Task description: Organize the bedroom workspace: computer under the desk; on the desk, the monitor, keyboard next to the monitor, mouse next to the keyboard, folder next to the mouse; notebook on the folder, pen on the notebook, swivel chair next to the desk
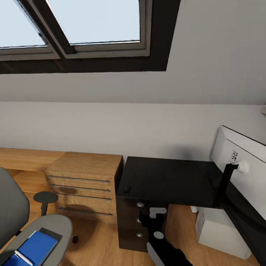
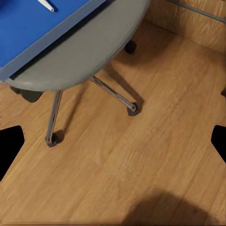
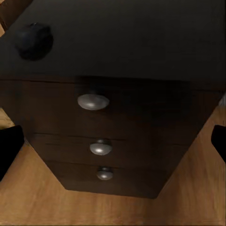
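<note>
The monitor (image 1: pixel 244 162) is standing on the worktop (image 1: pixel 166 181) at the right, white back facing us, and the computer (image 1: pixel 221 231) is sitting under it on the floor, so those two look settled. The mouse (image 1: pixel 127 189) is lying at the worktop's near left corner, above the drawers (image 3: pixel 101 141). No keyboard is showing. The folder (image 1: pixel 31 248) is lying on the chair (image 1: pixel 44 229) at near left, with the pen (image 2: pixel 46 5) resting on it, so the stacking and the chair move are looking undone. The right arm is reaching low toward the drawers, its tool (image 3: pixel 113 146) spread wide and empty. The left tool (image 2: pixel 113 143) is hanging open over bare floor just beside the chair's base
</note>
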Tool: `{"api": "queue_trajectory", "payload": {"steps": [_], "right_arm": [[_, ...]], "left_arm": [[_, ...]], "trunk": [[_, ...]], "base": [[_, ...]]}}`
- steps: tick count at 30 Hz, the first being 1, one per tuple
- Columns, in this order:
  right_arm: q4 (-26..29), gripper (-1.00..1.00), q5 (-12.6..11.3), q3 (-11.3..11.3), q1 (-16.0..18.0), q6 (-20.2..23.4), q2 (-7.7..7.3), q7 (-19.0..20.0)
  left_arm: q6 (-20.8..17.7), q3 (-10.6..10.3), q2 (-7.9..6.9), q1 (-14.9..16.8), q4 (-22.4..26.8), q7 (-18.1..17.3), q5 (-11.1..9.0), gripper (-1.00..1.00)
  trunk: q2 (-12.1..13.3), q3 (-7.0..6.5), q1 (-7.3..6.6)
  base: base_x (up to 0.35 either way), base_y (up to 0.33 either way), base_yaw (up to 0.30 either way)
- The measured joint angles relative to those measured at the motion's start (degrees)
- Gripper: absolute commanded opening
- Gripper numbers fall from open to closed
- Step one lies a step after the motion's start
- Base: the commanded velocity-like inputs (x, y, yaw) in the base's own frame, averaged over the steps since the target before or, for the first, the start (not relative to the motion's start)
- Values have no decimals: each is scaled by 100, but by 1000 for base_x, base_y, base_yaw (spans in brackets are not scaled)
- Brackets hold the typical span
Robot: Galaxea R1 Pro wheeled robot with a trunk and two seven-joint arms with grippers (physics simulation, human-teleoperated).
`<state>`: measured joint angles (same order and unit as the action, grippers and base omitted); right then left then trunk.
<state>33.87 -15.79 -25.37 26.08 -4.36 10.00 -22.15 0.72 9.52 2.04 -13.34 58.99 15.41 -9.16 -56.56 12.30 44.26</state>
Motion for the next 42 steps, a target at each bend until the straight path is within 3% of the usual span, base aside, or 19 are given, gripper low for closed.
{"api": "queue_trajectory", "payload": {"steps": [4,5,6,11,12,13,17,20,26,42], "right_arm": [[-781,100,56,-232,-6,-603,0,10],[-1461,100,68,-276,-8,-1163,-1,25],[-1678,100,72,-283,-6,-1273,0,28],[-2260,100,68,-282,-4,-1863,0,30],[-2938,100,38,-248,-5,-2584,-4,30],[-3093,100,42,-252,-4,-2661,-3,35],[-3275,100,38,-260,-3,-2827,-2,130],[-3322,100,30,-256,-3,-2876,-123,378],[-3346,100,18,-259,-3,-2898,-194,665],[-3354,100,2,-257,-3,-2922,-194,786]], "left_arm": [[-1,-4,-3,-1,-14,0,-1,100],[-1,-4,1,-1,-22,0,-1,100],[-1,-5,2,-1,-23,0,0,100],[-1,-5,7,-1,-27,0,0,100],[6,-11,20,-1,-28,-2,0,100],[6,-12,21,-1,-29,-3,0,100],[12,-14,16,-1,-85,-7,0,100],[14,-23,16,-1,-138,-8,0,100],[15,-28,20,-1,-170,-8,1,100],[15,-33,15,-1,-186,-9,1,100]], "trunk": [[1,1,-2],[0,2,-4],[1,1,-4],[0,1,-4],[0,1,-4],[0,1,-4],[-1,0,-2],[0,0,-1],[0,0,0],[0,0,0]], "base": [[-179,66,-18],[-33,12,-3],[-21,7,-2],[-9,3,-1],[0,0,0],[0,0,0],[-53,0,0],[-212,0,0],[-287,0,0],[-329,0,0]]}}
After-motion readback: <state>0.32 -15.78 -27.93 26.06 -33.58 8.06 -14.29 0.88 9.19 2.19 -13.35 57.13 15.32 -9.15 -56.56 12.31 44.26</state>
